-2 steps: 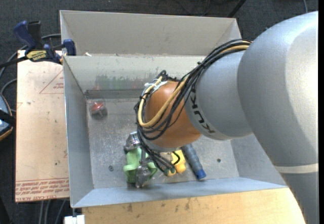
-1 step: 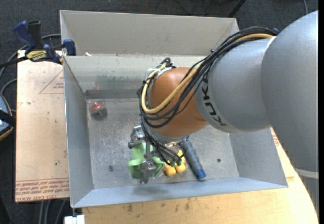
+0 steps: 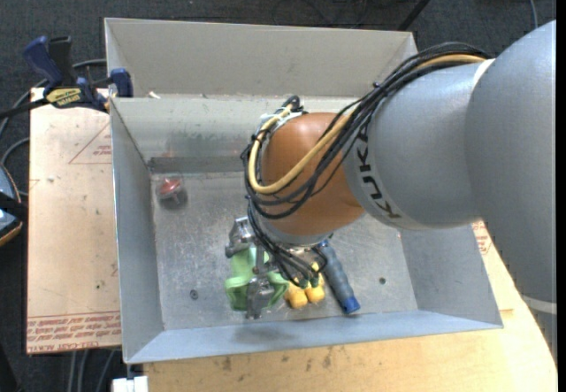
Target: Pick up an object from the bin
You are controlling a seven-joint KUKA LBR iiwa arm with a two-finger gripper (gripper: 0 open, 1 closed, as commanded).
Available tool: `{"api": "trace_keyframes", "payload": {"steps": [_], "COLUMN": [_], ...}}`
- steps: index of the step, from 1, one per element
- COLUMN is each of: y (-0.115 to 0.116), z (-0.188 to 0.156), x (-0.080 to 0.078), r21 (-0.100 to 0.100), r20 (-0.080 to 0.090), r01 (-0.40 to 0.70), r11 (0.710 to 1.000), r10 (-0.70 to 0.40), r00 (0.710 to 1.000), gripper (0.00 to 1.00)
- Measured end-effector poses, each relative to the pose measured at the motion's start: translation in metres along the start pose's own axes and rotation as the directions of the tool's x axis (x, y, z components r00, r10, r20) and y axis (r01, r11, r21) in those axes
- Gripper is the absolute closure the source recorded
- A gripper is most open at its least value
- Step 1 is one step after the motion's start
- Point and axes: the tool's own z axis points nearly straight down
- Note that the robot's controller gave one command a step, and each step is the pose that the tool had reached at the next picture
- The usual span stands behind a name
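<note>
My gripper [image 3: 256, 291] is low in the bin near its front wall, under the orange wrist cover. Its metal fingers stand right on a light green object [image 3: 237, 282] that lies there; whether the green thing sits between the fingers I cannot tell. Just to the right lies a small yellow object [image 3: 304, 295]. Beside that, a blue marker-like pen [image 3: 339, 287] lies slanted toward the front right.
A small dark reddish object [image 3: 170, 190] rests alone at the back left of the bin floor. The arm and its cables cover the bin's middle and right.
</note>
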Motion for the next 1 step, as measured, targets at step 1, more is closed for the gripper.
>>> {"api": "trace_keyframes", "payload": {"steps": [1], "y": [0.0006], "z": [-0.0429], "x": [-0.0014], "r21": [0.000], "r20": [0.003], "r01": [-0.001], "r11": [1.000], "r10": [0.001], "r00": [1.000], "gripper": [1.00]}}
